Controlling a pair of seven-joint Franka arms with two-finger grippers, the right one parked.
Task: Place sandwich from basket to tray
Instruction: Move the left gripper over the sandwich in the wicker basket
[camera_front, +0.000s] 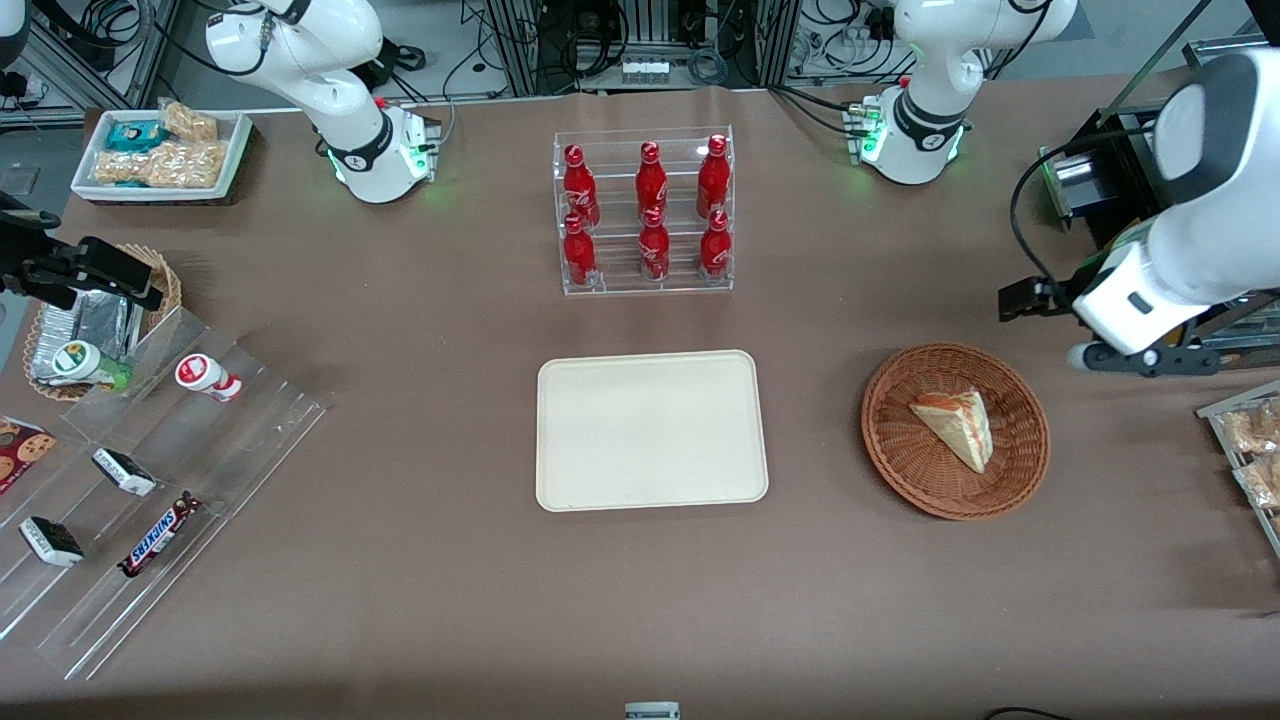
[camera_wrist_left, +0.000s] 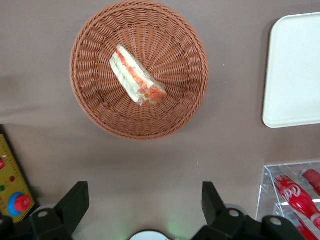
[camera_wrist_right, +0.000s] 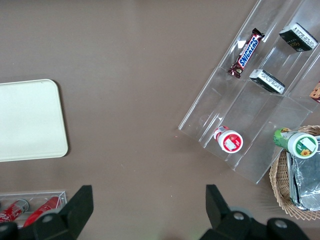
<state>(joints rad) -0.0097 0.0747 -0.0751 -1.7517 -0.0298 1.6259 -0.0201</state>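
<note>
The sandwich (camera_front: 955, 425) (camera_wrist_left: 137, 75), a pale bread wedge with a red and green filling stripe, lies in the round brown wicker basket (camera_front: 900, 460) (camera_wrist_left: 92, 107). The cream tray (camera_front: 650, 430) (camera_wrist_left: 295, 65) rests flat beside the basket, toward the parked arm's end, with nothing on it. My gripper (camera_front: 1025, 300) (camera_wrist_left: 145, 202) hangs open above bare table, a little farther from the front camera than the basket and apart from it. Nothing is between its fingers (camera_wrist_left: 75, 202).
A clear rack of red bottles (camera_front: 645, 215) (camera_wrist_left: 295, 195) stands farther back than the tray. A yellow control box (camera_wrist_left: 12, 185) and black equipment (camera_front: 1100, 170) sit at the working arm's end, with bagged snacks (camera_front: 1250, 440). An acrylic snack rack (camera_front: 150, 480) is at the parked arm's end.
</note>
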